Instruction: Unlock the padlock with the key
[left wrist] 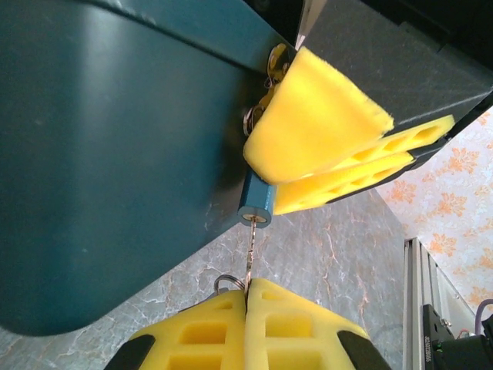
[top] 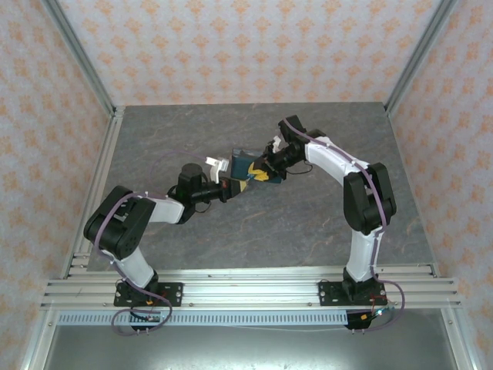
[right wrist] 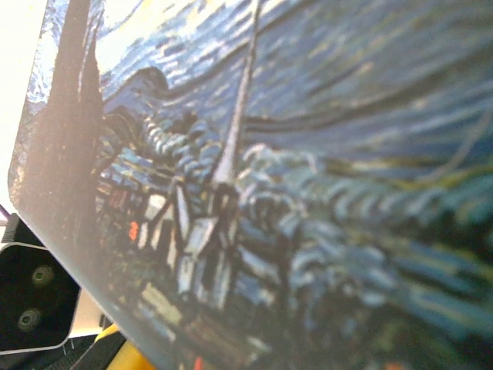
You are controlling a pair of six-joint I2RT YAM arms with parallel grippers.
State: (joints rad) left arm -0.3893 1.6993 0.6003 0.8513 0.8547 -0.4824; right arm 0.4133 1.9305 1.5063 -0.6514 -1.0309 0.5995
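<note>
In the left wrist view my left gripper [left wrist: 248,291] is shut on the key [left wrist: 251,250], whose thin metal blade runs up into the keyhole in the end of the small teal padlock [left wrist: 257,200]. A wire key ring [left wrist: 226,280] shows beside my fingertips. The padlock's body sits clamped between the right gripper's yellow fingers [left wrist: 316,123], and its shackle end is hidden behind them. From above, the left gripper [top: 233,186] and the right gripper [top: 263,173] meet over the middle of the table.
The blue Starry Night tin box [top: 245,163] lies right against both grippers; its dark side [left wrist: 108,154] is close on my left, and its painted lid [right wrist: 293,177] is close under the right wrist. Grey marble tabletop [top: 308,223] lies all around, with metal rails along the edges.
</note>
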